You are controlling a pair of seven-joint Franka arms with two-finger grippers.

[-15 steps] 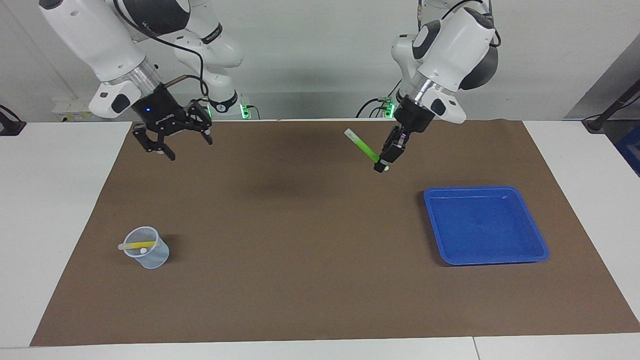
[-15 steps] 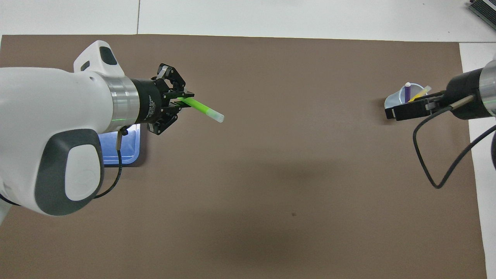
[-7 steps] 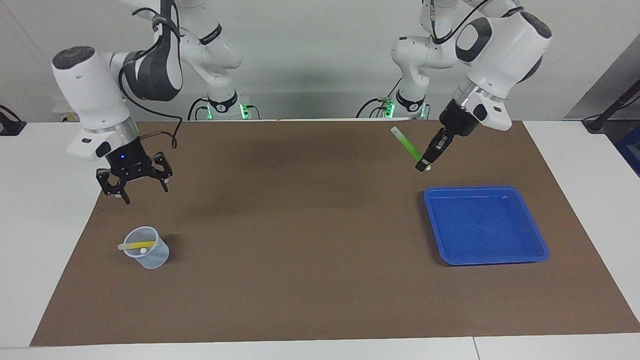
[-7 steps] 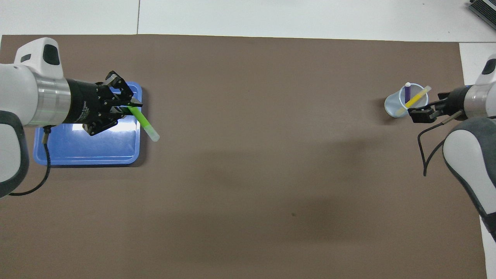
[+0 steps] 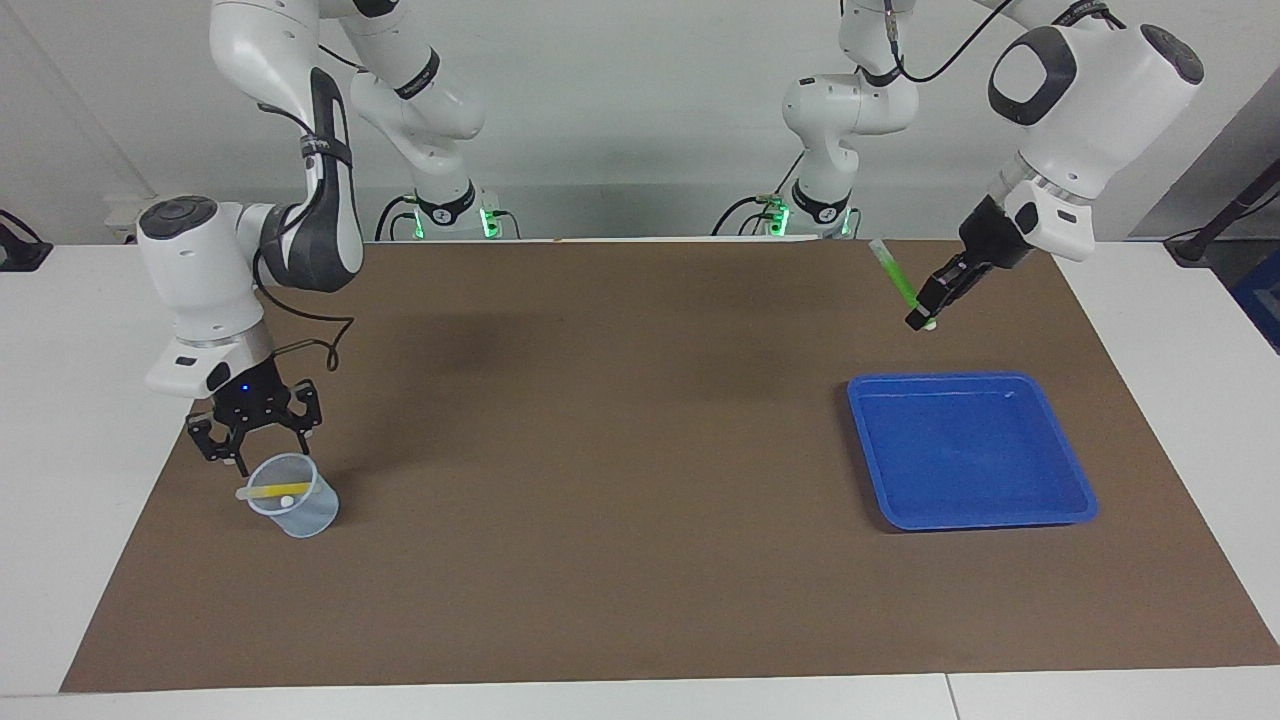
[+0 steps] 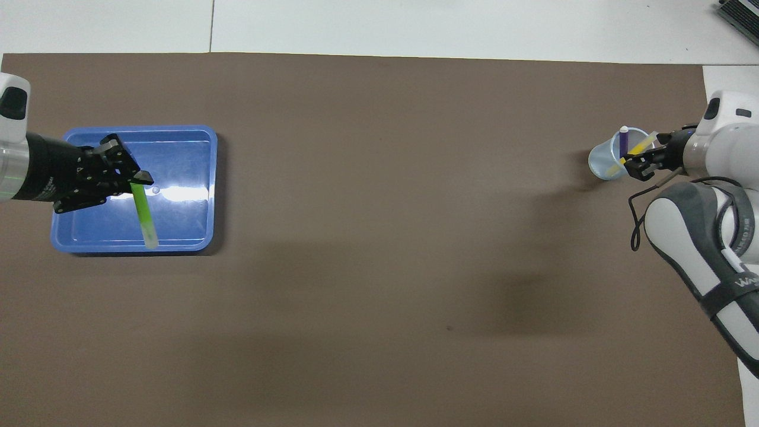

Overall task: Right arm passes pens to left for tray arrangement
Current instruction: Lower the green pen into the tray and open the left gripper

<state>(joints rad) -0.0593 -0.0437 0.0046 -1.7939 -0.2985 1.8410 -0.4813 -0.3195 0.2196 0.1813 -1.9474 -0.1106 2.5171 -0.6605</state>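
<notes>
My left gripper (image 5: 925, 312) (image 6: 137, 182) hangs in the air, shut on the green pen (image 5: 894, 272) (image 6: 143, 213). The pen sticks out about level from the fingers, its pale end pointing toward the robots. Seen from overhead, gripper and pen lie over the blue tray (image 5: 1085, 508) (image 6: 212, 178), which holds nothing. My right gripper (image 5: 262, 450) (image 6: 635, 163) is low over the translucent cup (image 5: 300, 505) (image 6: 602, 163), fingers apart at its rim. The yellow pen (image 5: 270, 491) (image 6: 640, 146) and purple pen (image 6: 623, 141) stand in the cup.
A brown mat (image 5: 600, 480) covers the table between cup and tray. White tabletop (image 5: 90, 400) borders it at both ends. The right arm's black cable (image 6: 637, 219) loops beside the cup.
My left gripper carried the green pen from mid-table toward the left arm's end, over the tray. My right gripper came down from high above the mat to the cup, its fingers narrowing.
</notes>
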